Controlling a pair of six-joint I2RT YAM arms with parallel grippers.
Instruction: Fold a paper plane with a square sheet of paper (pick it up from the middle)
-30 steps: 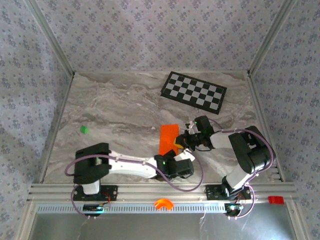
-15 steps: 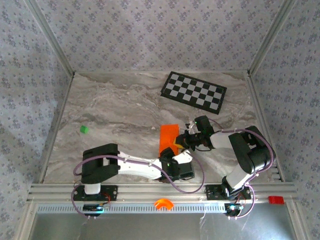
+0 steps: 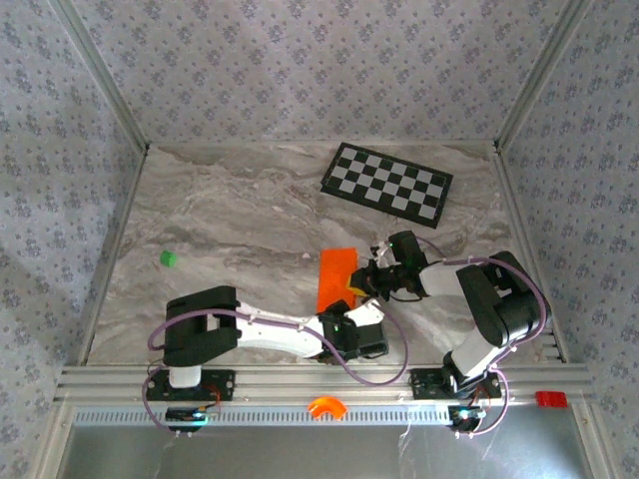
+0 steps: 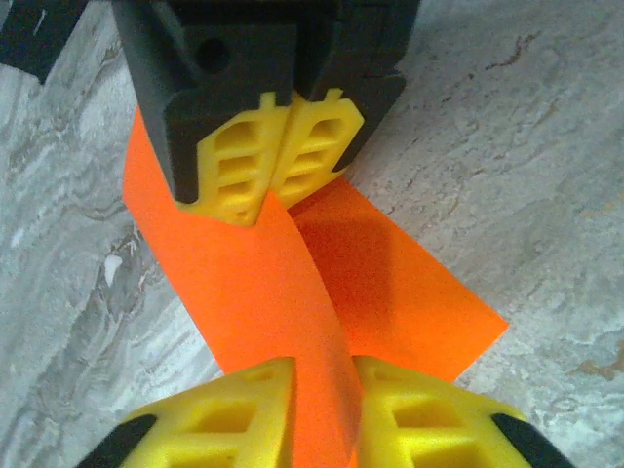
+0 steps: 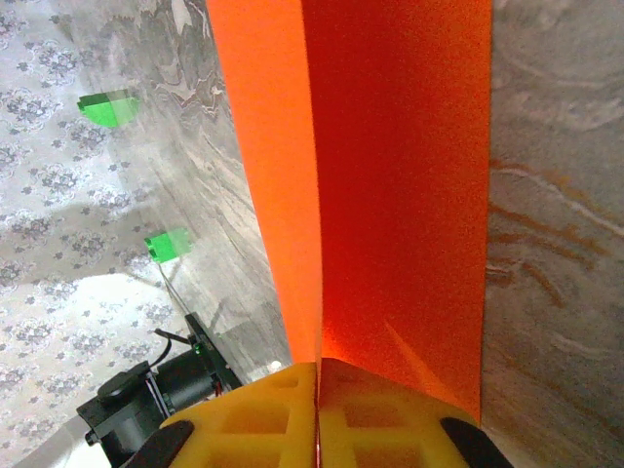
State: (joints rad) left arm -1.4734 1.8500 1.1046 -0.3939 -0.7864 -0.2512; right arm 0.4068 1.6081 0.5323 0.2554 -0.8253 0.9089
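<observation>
1. The right gripper pinches and the left one closes on one raised ridge of the square sheet of paper [image 3: 334, 274], which lies on the marble table [image 3: 220, 220] near its front middle. Lifting the centre this way probably prepares the centre crease.
2. Left gripper [image 4: 322, 382]: yellow fingers closing on the ridge's near end, arm stretched low across the table.
3. Right gripper [image 4: 276, 195]: fingers pressed together on the ridge's far end, arm bent at the elbow, reaching leftward.

My marbled tabletop [image 3: 230, 220] bears a checkerboard [image 3: 387, 182] toward its far right corner, a green piece [image 3: 168, 258] (tiny) near the left edge, and the orange sheet of paper [image 3: 335, 274] partly resting mid-near.
</observation>
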